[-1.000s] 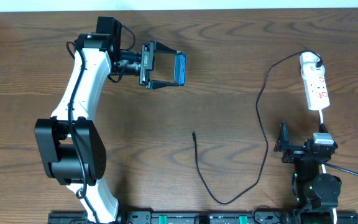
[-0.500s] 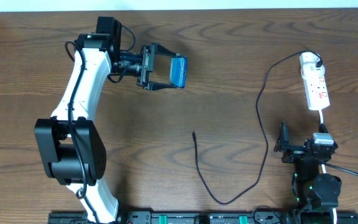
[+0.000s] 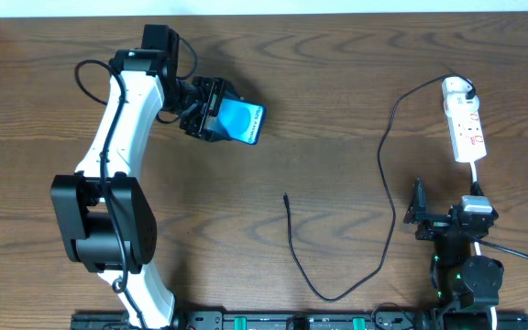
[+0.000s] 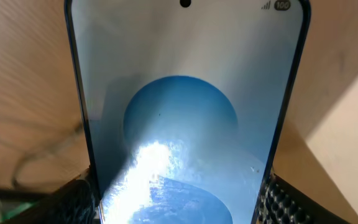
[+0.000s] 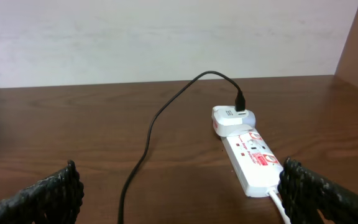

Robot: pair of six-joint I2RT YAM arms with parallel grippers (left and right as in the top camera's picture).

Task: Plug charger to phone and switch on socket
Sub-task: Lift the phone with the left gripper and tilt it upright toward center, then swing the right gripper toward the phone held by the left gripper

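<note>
My left gripper (image 3: pixel 211 114) is shut on the phone (image 3: pixel 239 122), which it holds above the table at the upper left with its blue screen now turned up. The phone fills the left wrist view (image 4: pixel 185 112) between my two fingers. The charger's black cable (image 3: pixel 385 174) runs from its white adapter (image 3: pixel 457 89), plugged into the white socket strip (image 3: pixel 466 131) at the far right, down to a free plug tip (image 3: pixel 286 196) at mid-table. My right gripper (image 3: pixel 419 213) is open and empty below the socket, which shows ahead in the right wrist view (image 5: pixel 252 161).
The socket's white cord (image 3: pixel 477 176) runs down towards my right arm's base (image 3: pixel 466 270). The table's back edge (image 3: pixel 337 7) lies along the top. A pale wall (image 5: pixel 166 37) stands behind the socket in the right wrist view.
My left wrist has tipped downward, turning the phone from edge-on to screen-up, and the phone has shifted slightly left and down. The right arm and the cable have not moved.
</note>
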